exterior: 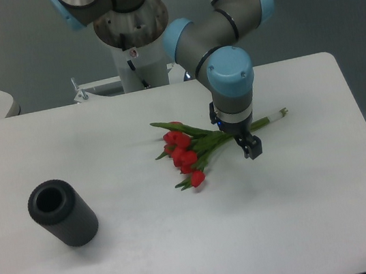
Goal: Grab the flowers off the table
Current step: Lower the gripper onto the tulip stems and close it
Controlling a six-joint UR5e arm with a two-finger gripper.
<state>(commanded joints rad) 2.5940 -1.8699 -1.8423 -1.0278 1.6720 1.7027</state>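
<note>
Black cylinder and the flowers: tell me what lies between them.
Nothing: the camera view shows only bare white table between the black cylinder and the flowers.

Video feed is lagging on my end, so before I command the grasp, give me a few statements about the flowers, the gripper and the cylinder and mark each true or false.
1. The flowers lie flat on the table. True.
2. The gripper is over the stems, not the red blooms. True.
3. The flowers are lifted clear of the table. False: they rest on it.
4. The black cylinder stands right beside the blooms. False: it lies far off, near the table's left edge in the picture.
5. The stems' pale tips point toward the cylinder. False: they point away from it.
</note>
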